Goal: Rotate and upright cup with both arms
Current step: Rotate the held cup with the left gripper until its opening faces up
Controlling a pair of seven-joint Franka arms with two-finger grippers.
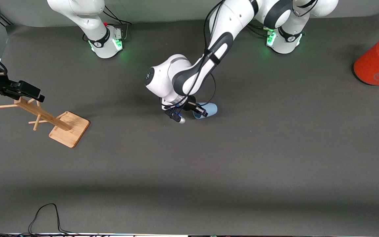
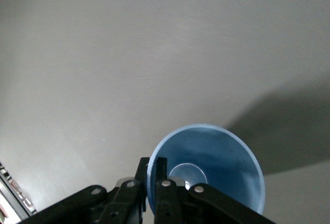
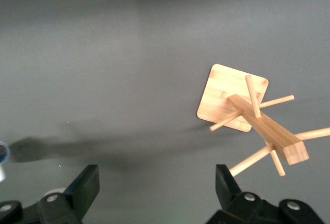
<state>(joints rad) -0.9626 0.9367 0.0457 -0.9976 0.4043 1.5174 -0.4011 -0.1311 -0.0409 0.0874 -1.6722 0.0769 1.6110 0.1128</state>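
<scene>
The light-blue cup (image 1: pixel 210 109) lies on its side near the middle of the table, its mouth turned toward the left gripper. My left gripper (image 1: pixel 200 112) is shut on the cup's rim. In the left wrist view the cup (image 2: pixel 216 162) shows its open inside, with one finger inside the rim and one outside, the left gripper (image 2: pixel 152 168) pinching the wall. My right gripper (image 1: pixel 28 91) is open and empty, up over the wooden mug tree (image 1: pixel 41 113) at the right arm's end. In the right wrist view its (image 3: pixel 157 182) jaws stand wide apart.
The mug tree (image 3: pixel 258 113) has a square wooden base (image 1: pixel 69 129) and slanted pegs. A big orange can with a grey lid (image 1: pixel 378 61) lies at the left arm's end. A black cable (image 1: pixel 46 214) loops at the table's front edge.
</scene>
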